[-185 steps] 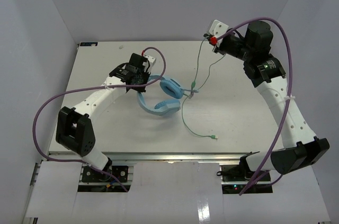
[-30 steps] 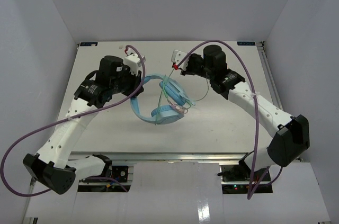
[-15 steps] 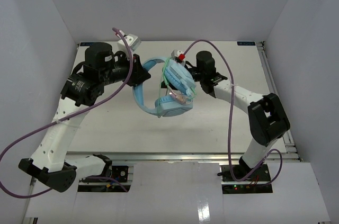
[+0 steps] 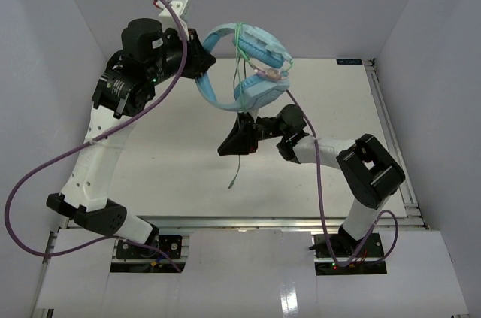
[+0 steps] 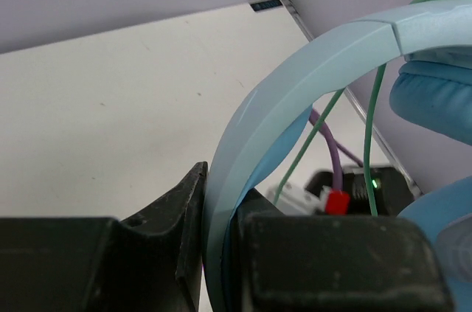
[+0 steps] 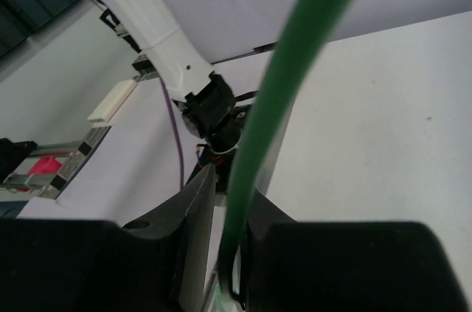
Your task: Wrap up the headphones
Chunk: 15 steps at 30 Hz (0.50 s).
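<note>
From above, I saw the left claw (image 4: 201, 59) hoisting the light blue over-ear headphones (image 4: 255, 92) high over the white table (image 4: 165, 152). Turns of their thin pale-green cable (image 4: 236, 171) already lay round the earcups, so I judged the wrapping well along, with one loose tail hanging. The right claw (image 4: 231, 143) sat low beneath, that tail threading through it. At the left wrist, the jaws were clenched on the curved headband (image 5: 310, 61), with a thick purple robot cable (image 5: 333, 156) showing just behind. At the right wrist, the cable ran between the jaws, pinched or loose I couldn't tell. Next I'd carry the tail round again, clear of that purple line.
</note>
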### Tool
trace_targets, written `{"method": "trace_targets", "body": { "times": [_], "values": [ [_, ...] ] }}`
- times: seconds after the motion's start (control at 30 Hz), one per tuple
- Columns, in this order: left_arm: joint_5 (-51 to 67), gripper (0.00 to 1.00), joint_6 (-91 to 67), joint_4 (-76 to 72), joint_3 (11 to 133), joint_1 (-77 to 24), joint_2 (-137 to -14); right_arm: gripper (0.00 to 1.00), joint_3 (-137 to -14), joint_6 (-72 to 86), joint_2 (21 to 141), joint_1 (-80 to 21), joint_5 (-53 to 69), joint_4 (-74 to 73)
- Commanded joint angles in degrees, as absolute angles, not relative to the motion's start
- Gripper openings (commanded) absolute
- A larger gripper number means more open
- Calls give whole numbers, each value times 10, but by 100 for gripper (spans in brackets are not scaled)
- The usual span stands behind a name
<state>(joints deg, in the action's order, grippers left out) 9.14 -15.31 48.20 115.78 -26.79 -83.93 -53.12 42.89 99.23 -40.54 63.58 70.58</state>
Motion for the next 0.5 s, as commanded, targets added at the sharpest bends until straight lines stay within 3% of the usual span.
{"method": "trace_targets", "body": {
  "times": [0.0, 0.2, 0.47],
  "values": [
    [-46, 0, -183, 461, 1262, -267, -855, 23, -484, 448, 939, -421, 614, 783],
    [-127, 0, -177, 420, 1258, -266, -866, 22, -446, 419, 886, -426, 600, 757],
    [-197, 0, -154, 386, 1226, -265, -857, 15, -430, 351, 840, -427, 581, 643]
  ]
}}
